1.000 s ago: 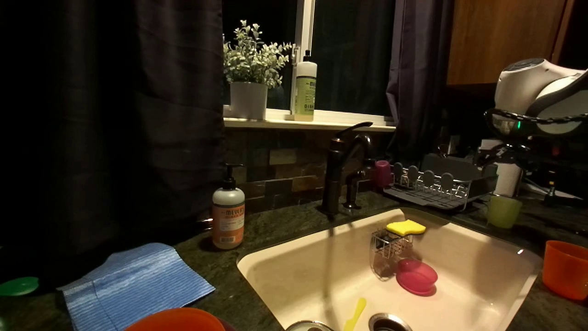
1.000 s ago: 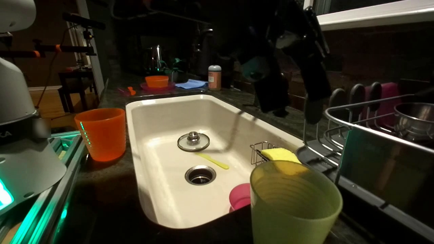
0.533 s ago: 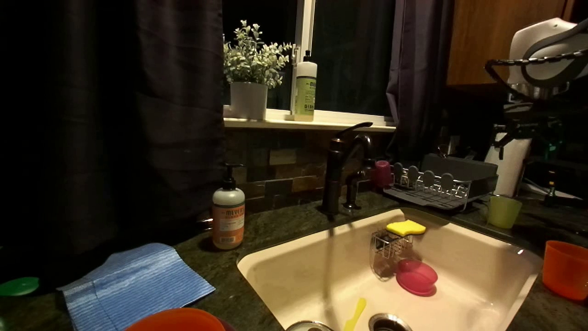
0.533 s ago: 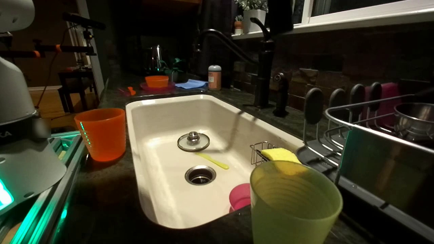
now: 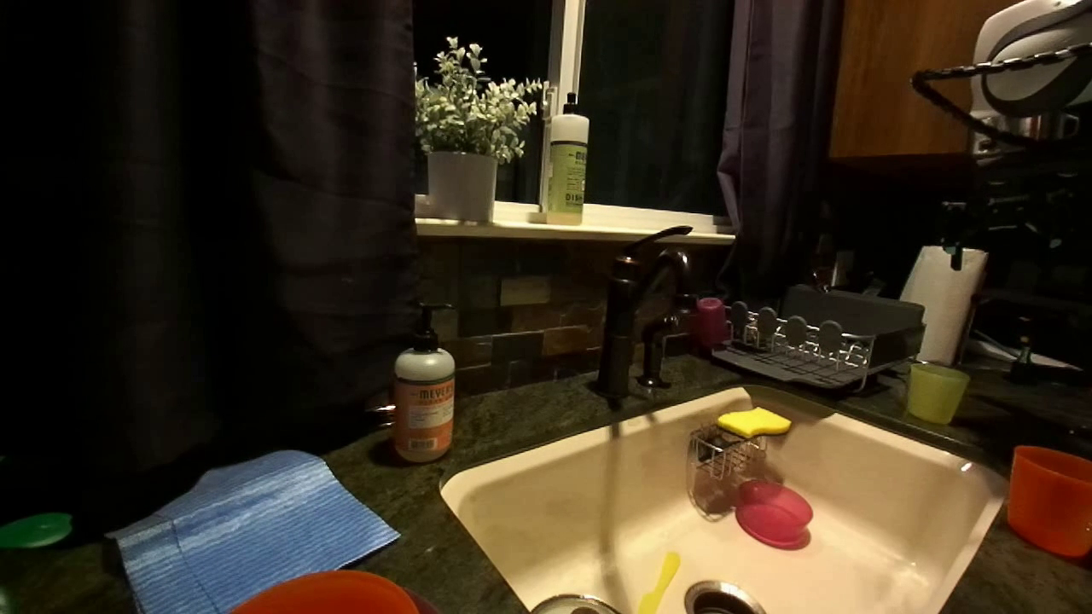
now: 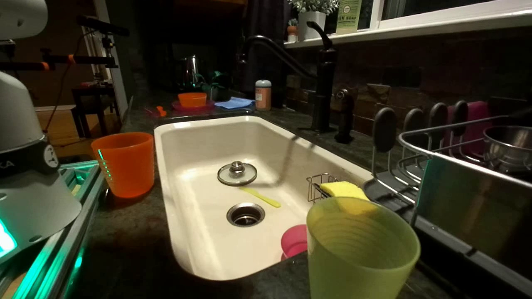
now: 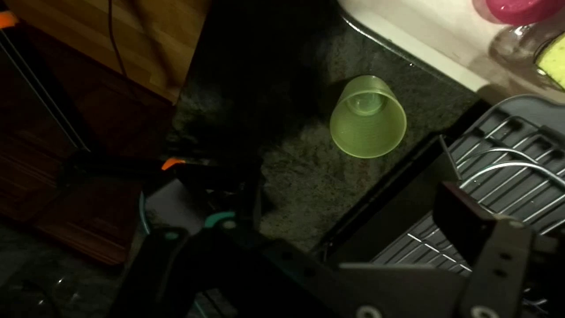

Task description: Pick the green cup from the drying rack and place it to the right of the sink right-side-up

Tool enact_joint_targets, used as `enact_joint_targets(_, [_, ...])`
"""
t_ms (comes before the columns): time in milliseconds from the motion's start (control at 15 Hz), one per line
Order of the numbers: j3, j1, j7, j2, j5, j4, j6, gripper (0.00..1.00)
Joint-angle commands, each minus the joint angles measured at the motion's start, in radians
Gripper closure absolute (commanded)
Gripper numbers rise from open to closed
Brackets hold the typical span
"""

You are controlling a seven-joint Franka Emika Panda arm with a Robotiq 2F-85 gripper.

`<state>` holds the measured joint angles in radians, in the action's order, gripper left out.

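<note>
The pale green cup (image 5: 937, 394) stands upright on the dark counter beside the sink's end, in both exterior views (image 6: 361, 257). In the wrist view the cup (image 7: 368, 132) shows its open mouth, between sink and rack. The cream sink (image 6: 178, 241) shows its rim corner in the wrist view (image 7: 410, 48). The dark drying rack (image 5: 819, 373) is close to the cup; its side panel shows in an exterior view (image 6: 478, 207). My gripper (image 7: 355, 201) is open and empty, its fingers wide apart, above the counter and rack and apart from the cup.
An orange cup (image 6: 124, 166) stands on the counter by the sink's long edge. A tall dark faucet (image 6: 324, 91) rises behind the sink. A paper-towel roll (image 5: 947, 298) stands beyond the green cup. A yellow sponge (image 5: 755, 422) and a pink bowl (image 5: 775, 514) are at the sink.
The arm and gripper have risen and moved away to the right in an exterior view, and have left the picture in another. The green cup has stayed in place.
</note>
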<state>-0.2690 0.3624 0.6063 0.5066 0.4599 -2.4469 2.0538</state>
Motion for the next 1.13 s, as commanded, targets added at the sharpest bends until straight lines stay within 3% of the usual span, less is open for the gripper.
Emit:
enact_joint_targets(0, [0.009, 0.032, -0.083, 0.006, -0.074, 0.014, -0.032, 0.00])
enact_joint_targets(333, [0.035, 0.065, -0.077, -0.005, -0.073, 0.008, 0.003, 0.00])
enact_joint_targets(1067, [0.043, 0.069, -0.075, -0.006, -0.071, 0.008, 0.003, 0.00])
